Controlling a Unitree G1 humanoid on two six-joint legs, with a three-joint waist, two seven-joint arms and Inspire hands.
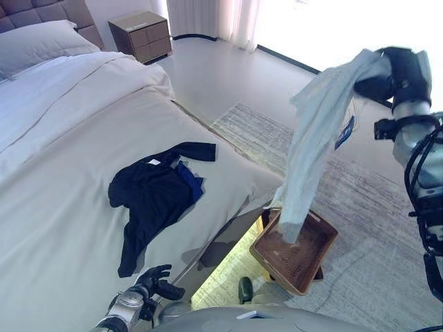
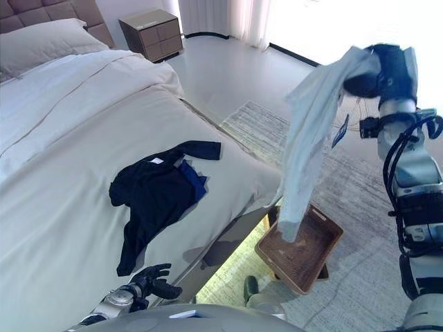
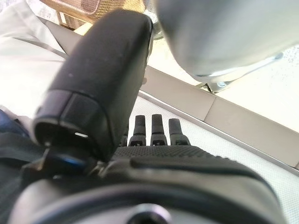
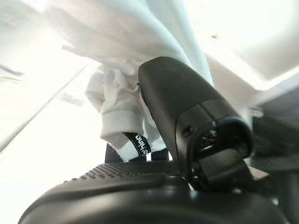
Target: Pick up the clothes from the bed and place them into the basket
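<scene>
My right hand (image 1: 387, 72) is raised high at the right and shut on a white garment (image 1: 311, 138). The garment hangs down from it, and its lower end dangles above the brown wicker basket (image 1: 315, 259) on the rug beside the bed. The right wrist view shows the white cloth (image 4: 121, 107) bunched in the hand (image 4: 187, 116). A black garment (image 1: 156, 194) with a blue piece (image 1: 192, 181) lies spread on the beige bed (image 1: 62, 207). My left hand (image 1: 154, 282) rests low at the bed's near edge, fingers relaxed, holding nothing; it also shows in the left wrist view (image 3: 154, 130).
A grey patterned rug (image 1: 360, 207) covers the floor under the basket. A wooden nightstand (image 1: 142, 34) stands at the back beside the headboard. A pillow (image 1: 34, 45) lies at the head of the bed.
</scene>
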